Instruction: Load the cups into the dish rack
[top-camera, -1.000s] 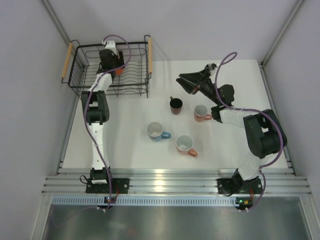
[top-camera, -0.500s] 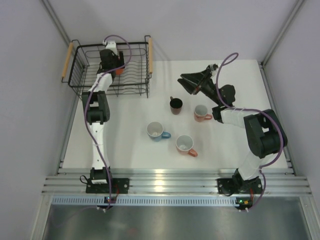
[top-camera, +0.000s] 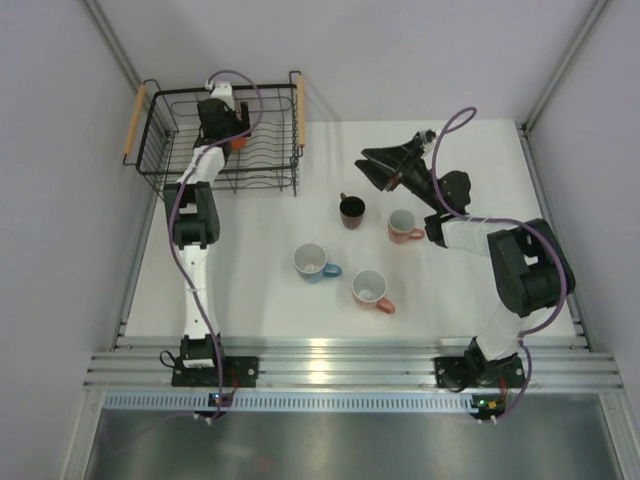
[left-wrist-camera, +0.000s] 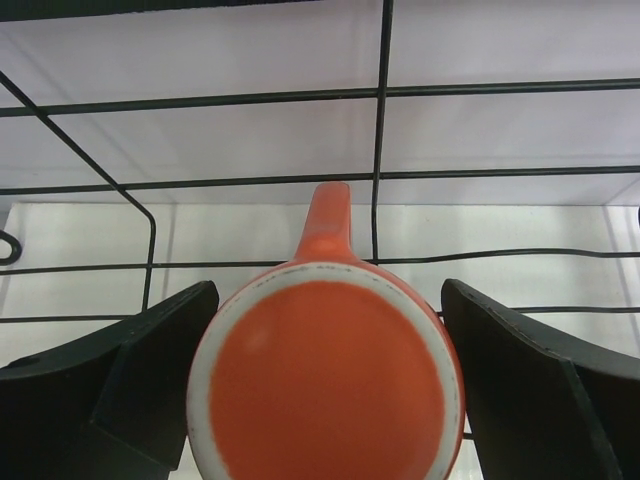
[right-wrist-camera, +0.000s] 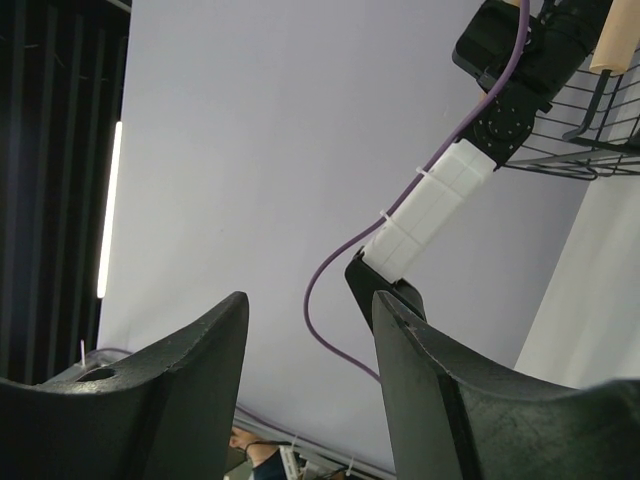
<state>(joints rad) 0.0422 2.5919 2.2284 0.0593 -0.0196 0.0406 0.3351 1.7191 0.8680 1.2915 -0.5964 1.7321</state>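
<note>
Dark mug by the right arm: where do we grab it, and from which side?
Pinch the dark mug at its rim on the near-right side, opposite the handle, with one finger inside and one outside. Bring the right gripper straight down. The mug stands upright with its mouth open and its handle pointing far-left, so that wall is probably the easiest hold.

R gripper (right-wrist-camera: 310, 303) fingers apart, nothing btwn, facing pale wall (right-wrist-camera: 250, 120). Top right: L arm's white link (right-wrist-camera: 430, 215) w/ purple cable (right-wrist-camera: 318, 272), dish rack (right-wrist-camera: 590, 130) corner (wooden handle (right-wrist-camera: 618, 35) showing).

The orange mug (left-wrist-camera: 327, 385) is cut off below.
</note>
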